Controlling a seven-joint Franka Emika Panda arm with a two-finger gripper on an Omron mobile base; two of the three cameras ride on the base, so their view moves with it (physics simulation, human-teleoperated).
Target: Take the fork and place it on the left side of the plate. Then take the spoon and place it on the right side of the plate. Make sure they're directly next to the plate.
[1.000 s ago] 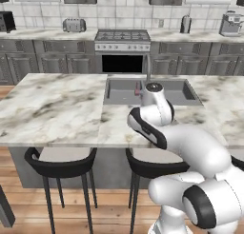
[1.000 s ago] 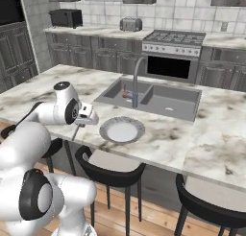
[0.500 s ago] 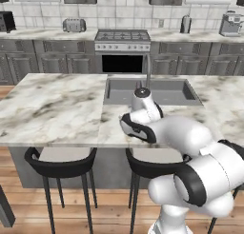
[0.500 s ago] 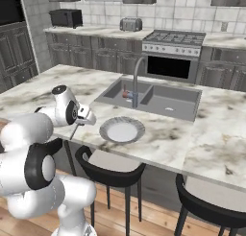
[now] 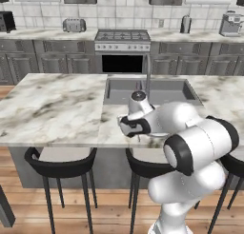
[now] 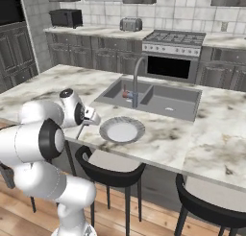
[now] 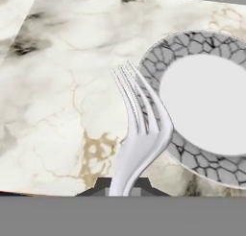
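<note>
The gripper [image 7: 123, 186] is clenched on the fork [image 7: 137, 129], its two dark finger tips pinching the neck of the handle at the bottom of the hand view. From that grip the fork's long axis runs straight away from the hand, up the picture with a slight lean to the left, and the prongs fan out at the far end, pointing away from the gripper across the marble counter [image 7: 57, 100]. The fork's head lies in front of the near left part of the plate [image 7: 206, 96], its right edge overlapping the plate's crackle-patterned grey rim in this view; whether the metal touches the rim or the counter cannot be told. In the right base view the gripper [image 6: 91, 119] reaches out from the white arm over the front part of the island counter [image 6: 206, 144], with the fork [image 6: 80, 131] slanting down and back from it as a thin grey sliver, just left of the plate [image 6: 122, 130]. The plate sits near the counter's front edge, in front of the sink [image 6: 151, 97] and its tall faucet [image 6: 136, 81]. In the left base view the gripper [image 5: 138, 134] is tucked low beside the arm's white bulk, at the counter's front strip.
</note>
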